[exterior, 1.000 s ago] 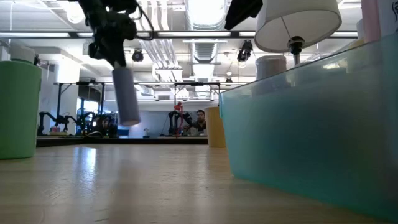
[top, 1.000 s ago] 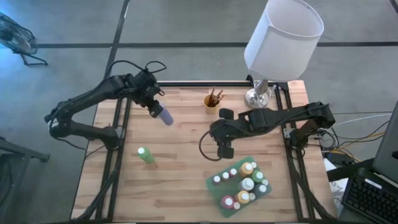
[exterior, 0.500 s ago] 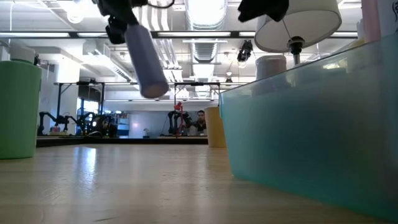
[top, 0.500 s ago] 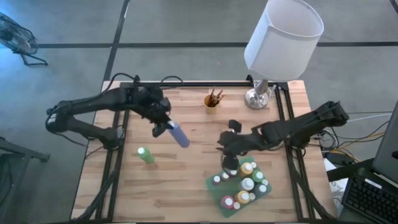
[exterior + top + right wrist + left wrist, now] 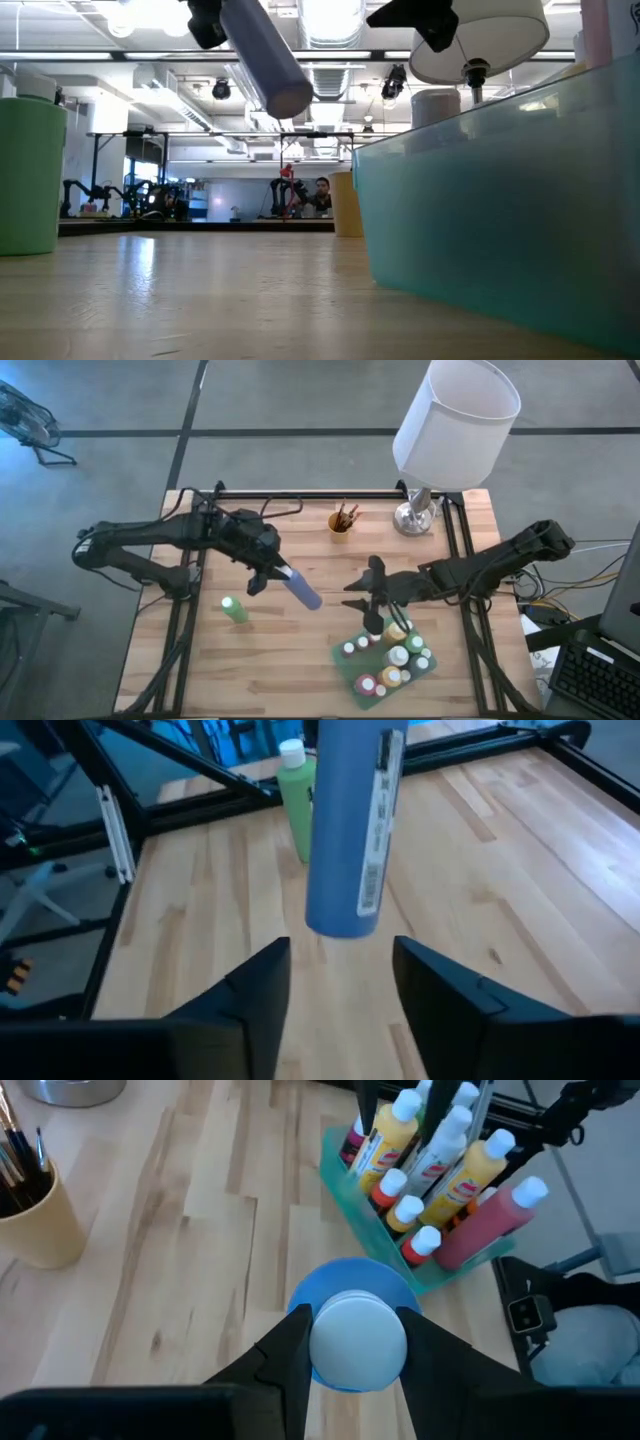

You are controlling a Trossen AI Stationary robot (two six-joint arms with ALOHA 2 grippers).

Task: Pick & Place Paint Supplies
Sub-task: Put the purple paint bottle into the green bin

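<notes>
Blue bottle aloft
Left tool (image 5: 347, 1342) grips the white-capped, labelled blue bottle (image 5: 303, 591), tilted, base toward the tray (image 5: 345, 665); right tool (image 5: 338, 982) open.

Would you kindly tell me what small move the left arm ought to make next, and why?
Probably carry the blue bottle on toward the green tray. The left gripper holds it by the cap end, tilted, above bare table, short of the tray; the right gripper hovers open, empty, near the tray's bottles.
</notes>
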